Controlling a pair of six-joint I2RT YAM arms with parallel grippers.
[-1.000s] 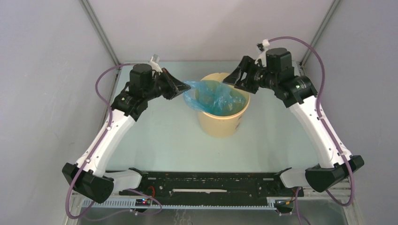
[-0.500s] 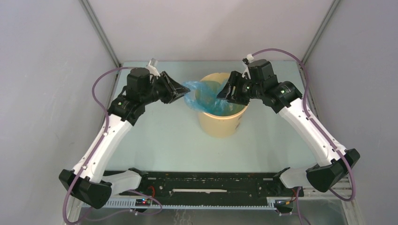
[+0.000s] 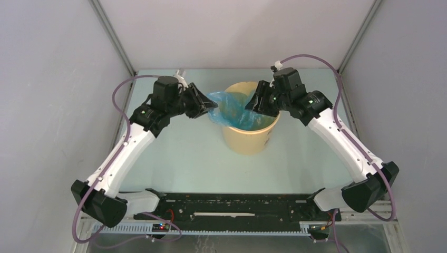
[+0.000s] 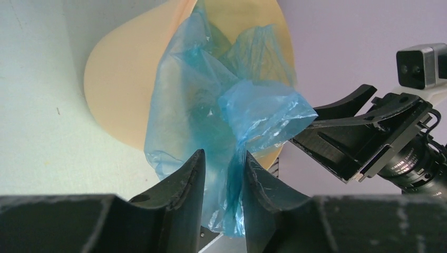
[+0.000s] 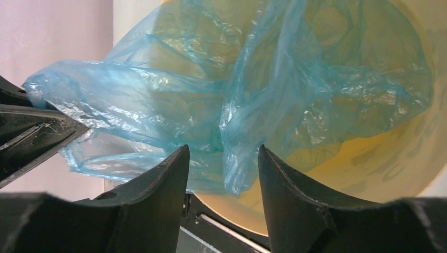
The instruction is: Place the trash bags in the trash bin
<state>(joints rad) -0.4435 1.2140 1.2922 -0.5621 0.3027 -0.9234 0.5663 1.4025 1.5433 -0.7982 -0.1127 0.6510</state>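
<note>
Nearly there, I reckon: the trash bag is mostly in the trash bin, one corner over its left rim lying loose between my left gripper's barely parted jaws, and the right gripper's jaws are open around a fold.

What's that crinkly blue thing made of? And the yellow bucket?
The blue bag looks like thin plastic film: it is see-through, shiny and full of wrinkles. The yellow bucket is probably stiff plastic: its pale walls look smooth and dull, and they hold their round shape.

Left fingers and right fingers stand parted.
</note>
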